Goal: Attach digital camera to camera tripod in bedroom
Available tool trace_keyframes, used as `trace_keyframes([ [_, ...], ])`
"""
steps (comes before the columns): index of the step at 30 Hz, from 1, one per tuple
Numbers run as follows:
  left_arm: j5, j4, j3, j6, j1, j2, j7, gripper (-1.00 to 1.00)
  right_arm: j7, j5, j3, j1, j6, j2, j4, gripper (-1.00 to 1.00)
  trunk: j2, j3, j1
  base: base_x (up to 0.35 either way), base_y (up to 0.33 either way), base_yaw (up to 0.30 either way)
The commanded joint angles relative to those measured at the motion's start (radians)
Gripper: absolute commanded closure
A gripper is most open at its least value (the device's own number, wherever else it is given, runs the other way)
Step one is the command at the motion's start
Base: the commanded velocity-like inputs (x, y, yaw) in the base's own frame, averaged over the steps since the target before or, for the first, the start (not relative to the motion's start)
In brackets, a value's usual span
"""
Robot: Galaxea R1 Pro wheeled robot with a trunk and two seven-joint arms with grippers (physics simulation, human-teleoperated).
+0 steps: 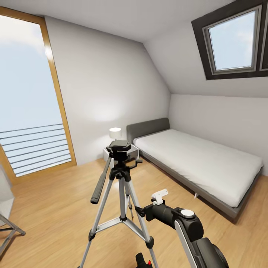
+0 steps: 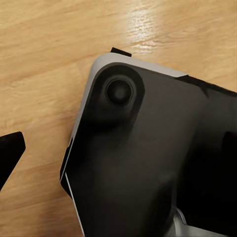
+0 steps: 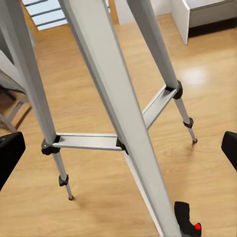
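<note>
- Silver-legged tripod [image 1: 120, 186] is seen upright on the wood floor [image 1: 52, 193], near the bed [image 1: 201, 160]; its black head carries nothing.
- Camera [image 3: 187, 224], black with a red dot, is seen low beside a tripod leg; whether it rests on the floor cannot be told.
- Right gripper [image 3: 118, 148] is spread wide and holds nothing; the left gripper's state cannot be told.
- Risk judged: a leg could be struck while the camera is reached for, and the tripod toppled.

White bed [image 1: 201, 156] with grey headboard against right wall, lit lamp [image 1: 115, 132] on white nightstand [image 1: 106, 152] beside it, dark-framed skylight [image 1: 232, 41] in sloped ceiling, tall wood-framed window [image 1: 28, 96] at left, wood floor [image 1: 48, 193]
</note>
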Motion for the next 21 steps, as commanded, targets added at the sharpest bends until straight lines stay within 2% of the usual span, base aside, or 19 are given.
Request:
trace_keyframes([
  [1,-0.002,-0.001,0.008,-0.001,0.0,0.0,0.0,-1.0,0.004,0.002,-0.001,-0.001,0.005,0.0,-0.001,-1.0,0.006,0.002,-0.004,0.0,0.0,0.0],
  [21,-0.002,-0.001,0.008,-0.001,0.0,0.0,0.0,-1.0,0.003,-0.001,0.0,-0.001,0.005,0.001,0.001,-1.0,0.146,0.065,-0.08,0.0,0.0,0.0],
])
